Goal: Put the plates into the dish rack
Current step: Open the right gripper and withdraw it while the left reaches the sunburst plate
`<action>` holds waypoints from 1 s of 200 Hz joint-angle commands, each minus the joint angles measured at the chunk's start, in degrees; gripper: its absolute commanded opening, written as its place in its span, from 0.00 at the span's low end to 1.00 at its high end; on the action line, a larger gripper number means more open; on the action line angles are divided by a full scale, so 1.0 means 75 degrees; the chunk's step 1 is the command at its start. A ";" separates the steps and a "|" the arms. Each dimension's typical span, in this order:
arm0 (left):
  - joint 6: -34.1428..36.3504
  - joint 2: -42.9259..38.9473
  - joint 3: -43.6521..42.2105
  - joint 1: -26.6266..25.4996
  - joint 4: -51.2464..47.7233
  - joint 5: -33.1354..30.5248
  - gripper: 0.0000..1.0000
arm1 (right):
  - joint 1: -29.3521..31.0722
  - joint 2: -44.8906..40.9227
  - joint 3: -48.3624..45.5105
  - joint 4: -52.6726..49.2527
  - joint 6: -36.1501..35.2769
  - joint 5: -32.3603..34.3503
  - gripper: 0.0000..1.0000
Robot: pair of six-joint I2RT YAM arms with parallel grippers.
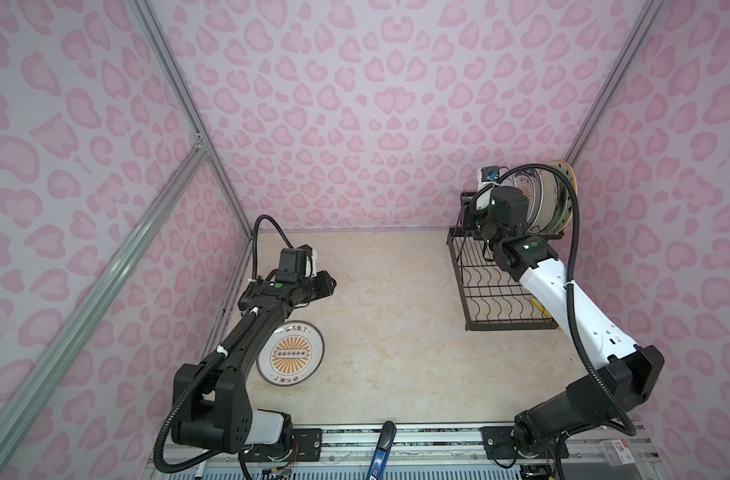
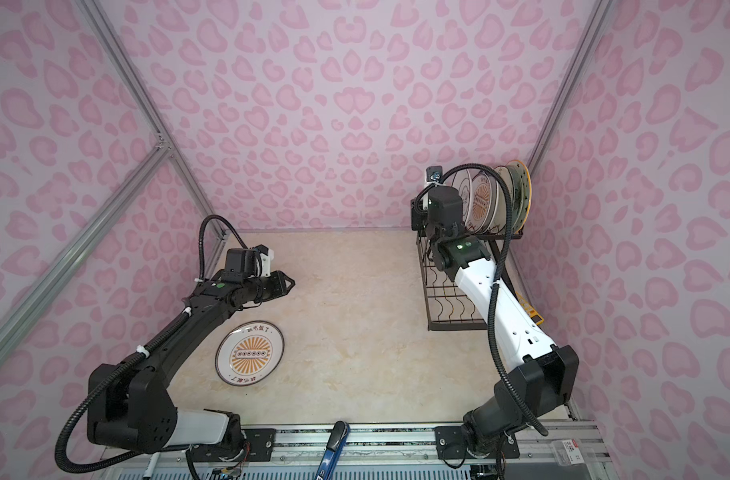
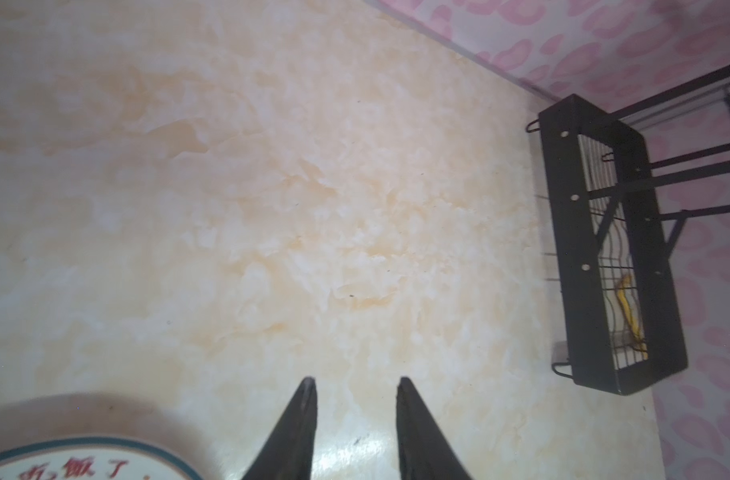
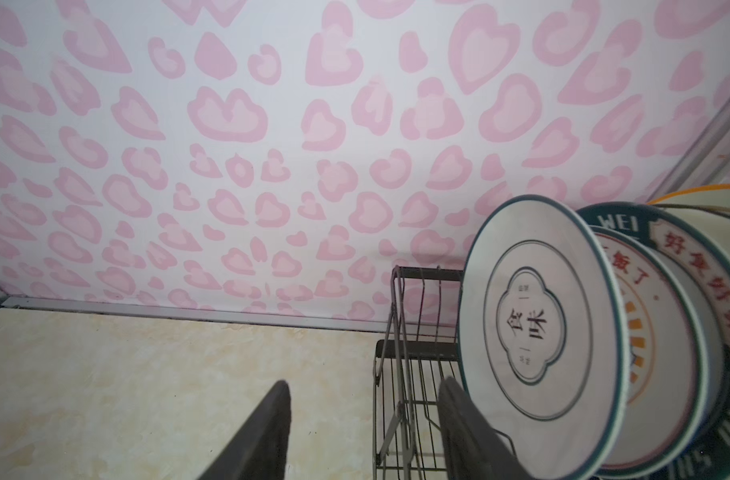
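- Left gripper (image 3: 355, 382): jaws apart, nothing between them. It hangs over the bare table (image 1: 396, 332), just past the sunburst plate (image 1: 290, 353) and not above it.
- Sunburst plate: lies flat, face up, on the table's left side, well apart from the dish rack (image 3: 562, 174). It appears to be the only plate not yet loaded.
- Right gripper (image 4: 365, 384): jaws apart and empty, beside the rack's raised far end. One finger sits just beside the lower rim of the white emblem plate (image 4: 533, 324); whether they touch cannot be told.
- Loaded plates: several stand on edge in a close row, the white one foremost, then a second sunburst plate (image 4: 641, 332) and a dark-rimmed lettered plate (image 4: 616, 222). The exact count cannot be read.
- Risk 1: pulling the right arm back sideways could catch the white plate's rim and tip it out, or set the row knocking.
- Risk 2: the right arm's cable loops in front of the row in both top views and could snag a rim.
- Risk 3: a flat plate on a glossy table offers little edge to pinch, so it may slide away or slip once lifted.
- Risk 4: the free slot lies beside the white plate, so a tilted entry could strike it.
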 commanded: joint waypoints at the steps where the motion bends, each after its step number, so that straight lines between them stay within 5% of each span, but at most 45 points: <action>1: -0.0483 -0.0239 -0.0325 0.0014 -0.0837 -0.0813 0.35 | 0.0139 0.0112 -0.0280 0.0475 0.0213 -0.0731 0.56; 52: -0.0952 -0.0911 -0.1279 0.0019 -0.1590 -0.1686 0.40 | 0.0662 0.0391 -0.1002 0.0841 0.0344 -0.1633 0.55; 112: -0.1242 -0.0740 -0.2372 0.0009 -0.1106 -0.0692 0.40 | 0.0878 0.0464 -0.1706 0.1312 0.0706 -0.2252 0.54; 200: -0.1177 0.0161 -0.2357 -0.0122 -0.0379 -0.0017 0.40 | 0.0948 0.0247 -0.1897 0.1292 0.0697 -0.2100 0.53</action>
